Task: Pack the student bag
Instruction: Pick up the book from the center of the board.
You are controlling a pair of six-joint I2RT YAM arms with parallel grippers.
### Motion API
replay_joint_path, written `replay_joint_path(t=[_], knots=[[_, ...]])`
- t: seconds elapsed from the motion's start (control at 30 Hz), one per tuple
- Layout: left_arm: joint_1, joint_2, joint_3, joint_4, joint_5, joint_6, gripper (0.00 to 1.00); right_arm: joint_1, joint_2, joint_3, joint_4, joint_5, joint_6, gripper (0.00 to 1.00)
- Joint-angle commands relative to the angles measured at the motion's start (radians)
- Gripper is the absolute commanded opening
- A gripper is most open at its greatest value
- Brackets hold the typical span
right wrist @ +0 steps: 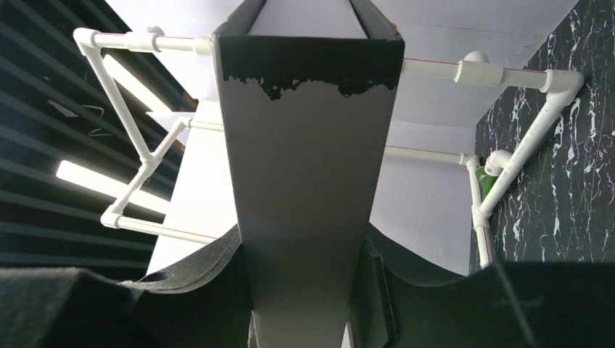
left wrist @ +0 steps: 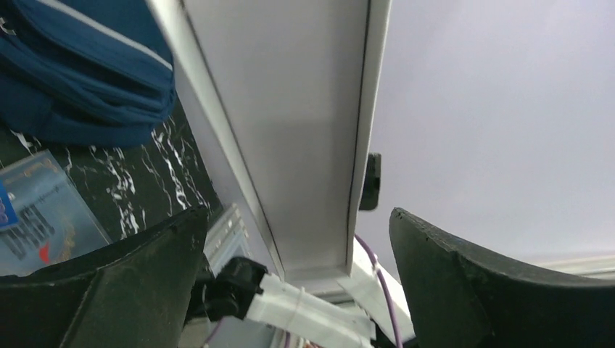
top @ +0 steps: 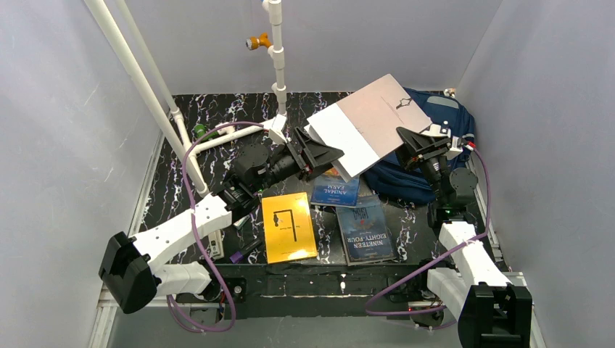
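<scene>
Black marble-patterned table (top: 239, 119) fills the white-walled booth, and on its far right side we see the navy student bag (top: 444, 114) lying against the wall. Tilted in the air above the bag's left part is a grey binder (top: 366, 127). The right gripper (top: 420, 139) is clamped on the binder's right edge. The left gripper (top: 324, 148) has its jaws spread wide about the binder's left edge, neither finger touching it. Nearer the arms, 3 books lie flat: a yellow book (top: 289, 227), a blue book (top: 336, 190) and a dark book (top: 365, 232).
</scene>
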Motion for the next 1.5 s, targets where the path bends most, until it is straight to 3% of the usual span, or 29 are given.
replay_joint_path(t=[0.0,0.17,0.3,0.5,0.57,0.7,0.8,1.0,1.07,1.13,1.23,1.33,1.47], knots=[[-0.029,0.053,0.07,0.06,-0.165,0.075,0.91,0.017,-0.023,0.048,0.017,0.035,-0.016,0.22],[-0.059,0.053,0.057,0.081,-0.284,0.091,0.73,0.018,-0.075,0.039,-0.07,0.041,-0.064,0.24],[-0.1,0.04,0.039,0.081,-0.433,0.16,0.66,0.019,-0.132,0.049,-0.191,0.07,-0.118,0.25],[-0.106,0.084,0.064,0.079,-0.44,0.116,0.61,0.02,-0.15,0.051,-0.222,0.079,-0.111,0.26],[-0.105,0.086,0.066,0.08,-0.427,0.116,0.54,0.021,-0.147,0.055,-0.22,0.076,-0.115,0.29],[-0.1,0.041,0.053,0.079,-0.404,0.172,0.4,0.02,-0.103,0.097,-0.29,-0.001,-0.185,0.45],[-0.097,-0.018,0.059,0.071,-0.372,0.348,0.19,0.02,-0.062,0.126,-0.41,-0.098,-0.296,0.64],[-0.093,-0.146,0.074,-0.074,-0.491,0.563,0.14,0.02,-0.016,0.089,-0.378,-0.261,-0.382,0.89],[-0.093,-0.172,0.095,-0.139,-0.58,0.635,0.13,0.019,-0.027,0.127,-0.488,-0.283,-0.498,0.93],[-0.092,-0.19,0.121,-0.191,-0.665,0.7,0.07,0.019,-0.038,0.211,-0.738,-0.266,-0.671,0.98],[-0.092,-0.204,0.162,-0.25,-0.768,0.778,0.0,0.019,-0.047,0.29,-0.967,-0.225,-0.909,0.98],[-0.093,-0.208,0.196,-0.319,-0.819,0.818,0.0,0.018,-0.02,0.396,-1.158,-0.191,-1.172,0.97],[-0.093,-0.213,0.233,-0.45,-0.859,0.819,0.0,0.022,0.107,0.614,-1.509,0.125,-1.528,0.96]])
